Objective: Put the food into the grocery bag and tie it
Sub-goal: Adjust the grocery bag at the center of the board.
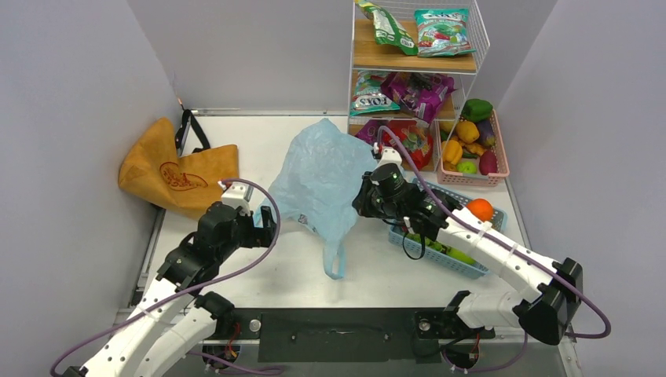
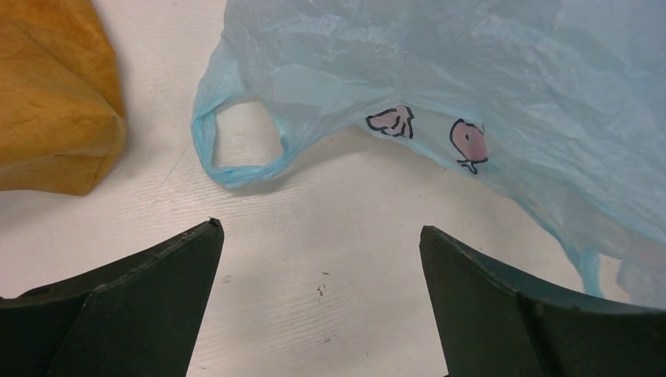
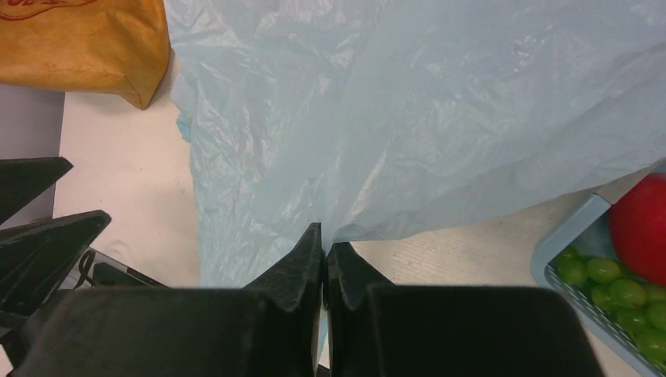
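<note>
You are near the start of this job. The grocery bag point(image 1: 318, 177) lies crumpled in the middle of the table point(image 1: 259, 133), and I can't see any food inside it. Your right gripper point(image 3: 323, 250) has its jaws squeezed tight together. It looks like they pinch the thin blue edge of the bag on its right side. Your left gripper point(image 2: 318, 267) has its jaws spread wide and holds nothing. It hangs over bare table, near one loop handle point(image 2: 236, 153) of the bag. The green grapes point(image 3: 616, 302) and a round red-orange fruit point(image 3: 642, 228) sit in the blue basket point(image 1: 455, 265) beside the bag, not in it. More food waits in the pink basket point(image 1: 471, 181) by the shelf. So nothing is packed yet. I think you need to open the bag's mouth, put the food in, and then tie the handles.
</note>
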`<action>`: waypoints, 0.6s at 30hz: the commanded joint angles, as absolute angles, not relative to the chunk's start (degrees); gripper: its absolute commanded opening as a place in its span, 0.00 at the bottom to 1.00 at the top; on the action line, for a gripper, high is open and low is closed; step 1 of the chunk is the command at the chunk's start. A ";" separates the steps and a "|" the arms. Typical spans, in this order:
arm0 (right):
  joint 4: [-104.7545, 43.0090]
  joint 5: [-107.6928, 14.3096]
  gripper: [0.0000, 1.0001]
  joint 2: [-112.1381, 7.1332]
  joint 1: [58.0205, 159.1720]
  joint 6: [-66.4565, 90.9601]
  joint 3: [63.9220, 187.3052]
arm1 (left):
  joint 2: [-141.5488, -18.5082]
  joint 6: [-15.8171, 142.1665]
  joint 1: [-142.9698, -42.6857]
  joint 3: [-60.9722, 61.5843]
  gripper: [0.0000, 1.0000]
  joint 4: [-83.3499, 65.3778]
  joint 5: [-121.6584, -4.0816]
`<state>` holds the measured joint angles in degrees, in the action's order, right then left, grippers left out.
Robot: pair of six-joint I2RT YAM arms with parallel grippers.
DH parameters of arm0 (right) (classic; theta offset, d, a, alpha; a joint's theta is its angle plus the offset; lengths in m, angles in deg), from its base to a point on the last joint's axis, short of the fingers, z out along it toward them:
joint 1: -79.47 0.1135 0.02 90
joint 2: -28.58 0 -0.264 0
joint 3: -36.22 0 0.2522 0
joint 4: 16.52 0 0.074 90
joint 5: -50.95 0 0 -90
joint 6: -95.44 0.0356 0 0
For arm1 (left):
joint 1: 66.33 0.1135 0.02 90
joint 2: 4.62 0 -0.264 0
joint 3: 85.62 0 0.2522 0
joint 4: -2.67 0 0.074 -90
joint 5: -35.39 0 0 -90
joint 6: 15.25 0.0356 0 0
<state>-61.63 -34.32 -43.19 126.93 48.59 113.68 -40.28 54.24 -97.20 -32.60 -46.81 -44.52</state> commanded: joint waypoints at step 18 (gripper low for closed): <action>-73.20 -38.51 0.00 -38.47 118.09 43.59 121.43 | -49.54 51.21 -120.52 -45.99 0.88 -19.53 -21.47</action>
